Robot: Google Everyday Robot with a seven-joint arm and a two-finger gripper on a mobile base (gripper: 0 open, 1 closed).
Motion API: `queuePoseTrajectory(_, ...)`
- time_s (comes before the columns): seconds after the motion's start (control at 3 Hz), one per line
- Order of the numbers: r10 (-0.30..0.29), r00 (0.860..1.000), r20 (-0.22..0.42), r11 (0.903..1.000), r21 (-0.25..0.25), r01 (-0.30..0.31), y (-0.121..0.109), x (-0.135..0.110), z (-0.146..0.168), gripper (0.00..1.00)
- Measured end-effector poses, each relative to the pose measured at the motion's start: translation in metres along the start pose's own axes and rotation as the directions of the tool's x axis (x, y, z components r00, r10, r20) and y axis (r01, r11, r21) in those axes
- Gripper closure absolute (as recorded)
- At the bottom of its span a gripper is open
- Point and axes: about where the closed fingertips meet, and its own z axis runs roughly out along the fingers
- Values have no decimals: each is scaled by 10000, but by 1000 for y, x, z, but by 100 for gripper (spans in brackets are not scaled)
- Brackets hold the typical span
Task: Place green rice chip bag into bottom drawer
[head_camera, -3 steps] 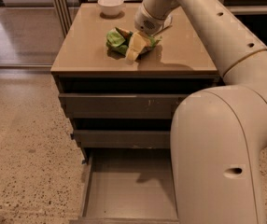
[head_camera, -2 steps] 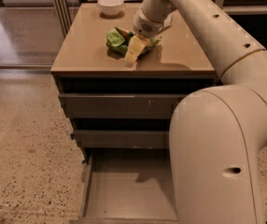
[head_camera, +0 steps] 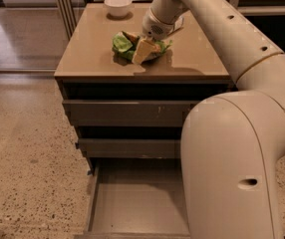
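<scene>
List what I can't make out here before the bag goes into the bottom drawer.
All in the camera view:
- Gripper, at the bag on the cabinet top: its hold is hidden by the arm.
- Bag: right part behind the gripper.
- Bottom drawer: right side covered by the arm, front cut off by the lower edge.

arm stretched forward from the big near link, which fills the right foreground. wrist angled down. gripper at far end of reach, tipped down toward view left, upper middle.
</scene>
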Motion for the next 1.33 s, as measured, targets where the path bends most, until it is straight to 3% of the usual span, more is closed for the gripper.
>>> queuePoseTrajectory(0.67,0,10000,0,10000,-1,0,0,0,0,89)
queuePoseTrajectory(1.0,-3,10000,-1,10000,-2,3,0,0,0,100)
queuePoseTrajectory(1.33,-331,9994,-138,9994,-103,330,3,-10,-1,100)
